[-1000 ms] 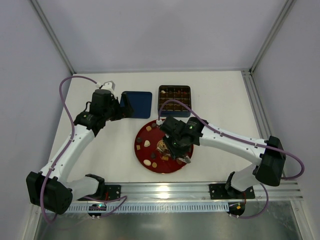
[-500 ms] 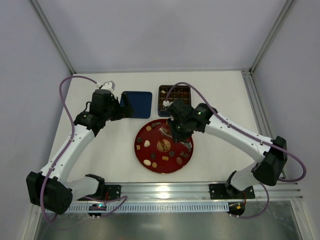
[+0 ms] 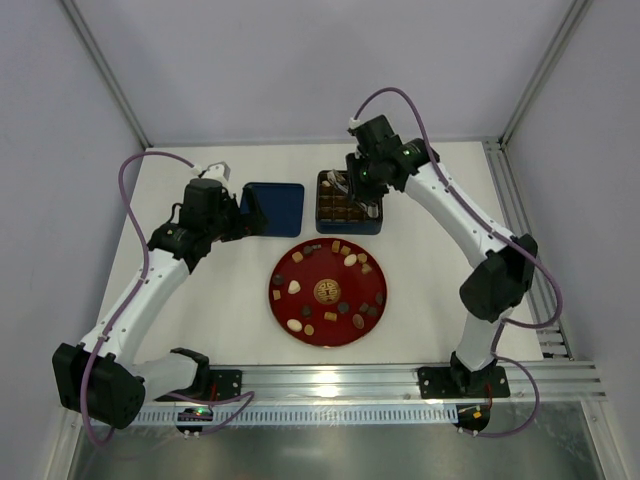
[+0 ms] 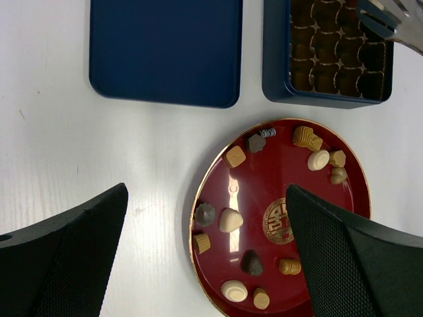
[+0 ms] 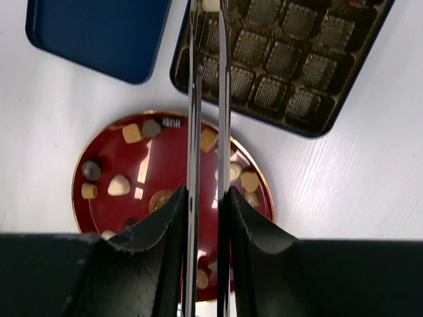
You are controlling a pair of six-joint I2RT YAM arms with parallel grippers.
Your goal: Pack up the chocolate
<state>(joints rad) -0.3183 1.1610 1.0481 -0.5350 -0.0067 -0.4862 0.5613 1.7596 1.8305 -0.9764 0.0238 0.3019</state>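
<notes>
Your right gripper (image 5: 205, 195) clamped tongs (image 5: 195, 132) pinching cream chocolate (image 5: 210, 4) above tin (image 3: 348, 227), 12 o'clock of plate (image 3: 271, 295) | left gripper (image 4: 206, 191) wide.

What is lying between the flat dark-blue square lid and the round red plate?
Only bare white table lies between the dark-blue lid and the red plate, as the left wrist view shows.

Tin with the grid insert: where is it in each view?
Top external: tin back centre, just behind the red plate.
Left wrist: tin top right, cut by the top edge, above the plate.
Right wrist: tin upper right, tilted, cut by the top edge.
Shared landmark: the plate, beside the tin in all three.
</notes>
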